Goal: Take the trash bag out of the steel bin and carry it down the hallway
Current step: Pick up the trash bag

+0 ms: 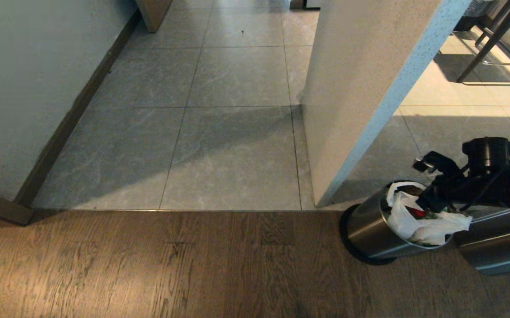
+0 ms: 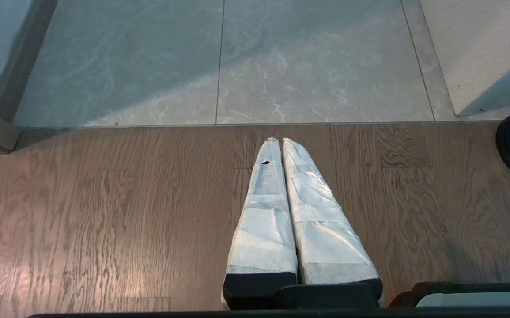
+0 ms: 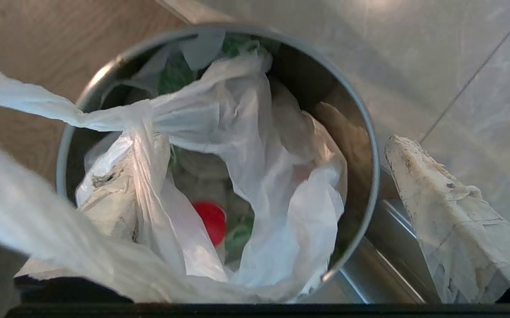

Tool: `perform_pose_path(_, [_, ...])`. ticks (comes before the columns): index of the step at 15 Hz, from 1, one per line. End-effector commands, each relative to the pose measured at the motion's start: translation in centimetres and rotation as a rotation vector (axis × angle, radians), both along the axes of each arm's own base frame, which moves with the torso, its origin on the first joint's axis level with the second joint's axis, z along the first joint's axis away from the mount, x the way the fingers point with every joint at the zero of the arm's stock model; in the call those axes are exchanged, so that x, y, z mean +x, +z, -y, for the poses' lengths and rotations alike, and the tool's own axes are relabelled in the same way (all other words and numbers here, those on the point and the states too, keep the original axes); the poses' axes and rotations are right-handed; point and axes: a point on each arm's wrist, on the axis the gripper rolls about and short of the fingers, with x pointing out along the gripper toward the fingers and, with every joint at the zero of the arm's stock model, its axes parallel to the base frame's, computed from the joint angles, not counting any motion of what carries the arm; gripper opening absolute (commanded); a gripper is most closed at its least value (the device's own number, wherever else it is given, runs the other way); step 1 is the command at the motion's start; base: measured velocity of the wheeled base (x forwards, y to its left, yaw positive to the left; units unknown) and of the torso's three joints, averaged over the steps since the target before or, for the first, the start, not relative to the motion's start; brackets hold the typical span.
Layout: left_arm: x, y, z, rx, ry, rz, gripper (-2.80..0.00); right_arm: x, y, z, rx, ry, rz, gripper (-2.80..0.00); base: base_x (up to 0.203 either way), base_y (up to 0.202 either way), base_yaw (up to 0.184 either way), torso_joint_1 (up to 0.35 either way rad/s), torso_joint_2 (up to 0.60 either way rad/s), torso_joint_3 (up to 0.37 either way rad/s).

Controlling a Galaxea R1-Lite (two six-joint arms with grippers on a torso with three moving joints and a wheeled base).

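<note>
Head view: right claw (image 1: 427,201) sits over the mouth of the steel bin (image 1: 369,227), arm coming in from the robot's right. Trash bag (image 1: 418,223) lies directly beneath the claw, inside the bin, its white plastic spilling over the rim on the side nearest the arm. Bin stands on wood flooring (image 1: 149,265), just beside the corner of a pale wall (image 1: 360,88). Grey tiled floor (image 1: 219,132) begins beyond the claw, past the wood edge.

Right wrist view: right claw fingers spread wide. One wrapped finger (image 3: 440,207) hangs outside the bin rim (image 3: 365,132); the other is down inside the bag's folds, partly hidden by plastic. A loop handle (image 3: 60,112) stretches across the opening. Red round item (image 3: 210,221) and green scraps show below, between the fingers. No lettering or brand readable on bag or bin.

Left wrist view: left claw (image 2: 277,140) idle over wood flooring, fingers pressed together, holding nothing, bin base at the frame edge.
</note>
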Motion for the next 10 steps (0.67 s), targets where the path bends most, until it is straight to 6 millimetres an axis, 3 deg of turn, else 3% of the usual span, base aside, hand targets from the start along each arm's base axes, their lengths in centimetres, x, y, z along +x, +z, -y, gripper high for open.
perform_pose_path(1, [0.0, -0.04, 0.0, 0.0, 0.0, 0.001, -2.8, 0.22, -0.16, -0.04, 0.006, 0.01, 0.003, 0.0, 0.0, 0.0, 0.0, 0.0, 0.0, 0.0])
perform_pose_path(2, [0.0, -0.04, 0.0, 0.0, 0.0, 0.001, -2.8, 0.25, -0.03, -0.06, 0.012, 0.017, 0.009, 0.0, 0.0, 0.0, 0.0, 0.0, 0.0, 0.0])
perform_pose_path(3, [0.0, -0.04, 0.0, 0.0, 0.0, 0.001, -2.8, 0.22, -0.07, -0.07, 0.013, 0.02, 0.008, -2.8, 0.0, 0.0, 0.0, 0.0, 0.0, 0.0])
perform_pose_path(10, [0.0, -0.04, 0.0, 0.0, 0.0, 0.001, -2.8, 0.22, -0.06, -0.24, 0.012, 0.023, 0.014, -2.8, 0.0, 0.0, 0.0, 0.0, 0.0, 0.0])
